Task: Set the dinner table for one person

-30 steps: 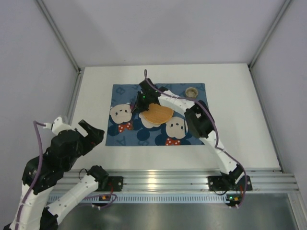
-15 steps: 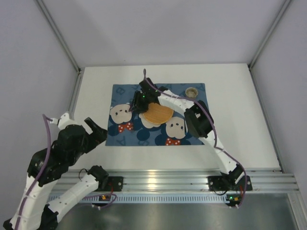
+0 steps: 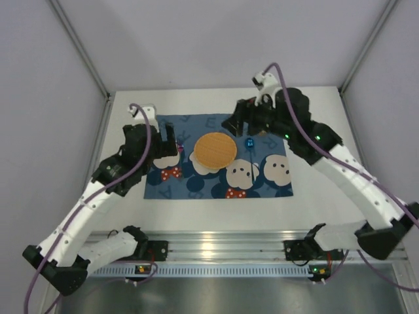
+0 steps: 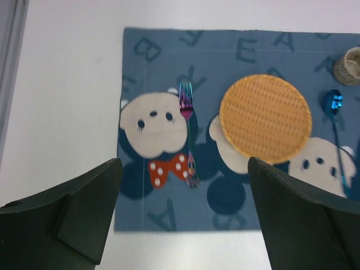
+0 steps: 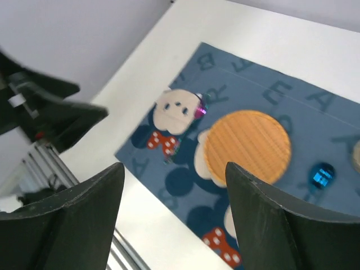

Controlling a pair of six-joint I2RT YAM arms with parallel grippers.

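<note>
Placemat (image 4: 169, 45) on table (image 4: 67, 84), plate (image 4: 265, 116), fork (image 4: 189, 135), spoon (image 4: 333, 104), cup (image 4: 349, 66)

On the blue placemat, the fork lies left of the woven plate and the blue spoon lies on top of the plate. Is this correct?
Not quite. The blue spoon lies on the placemat right of the woven plate, not on it; the left wrist view shows this. The fork is indeed left.

Right gripper (image 5: 174, 169) pulled up from left of the woven plate (image 3: 213, 149), left gripper (image 4: 184, 163) swung in over the placemat (image 3: 163, 186), and a fork (image 4: 187, 135) and blue spoon (image 4: 334, 112) now flank the plate.
</note>
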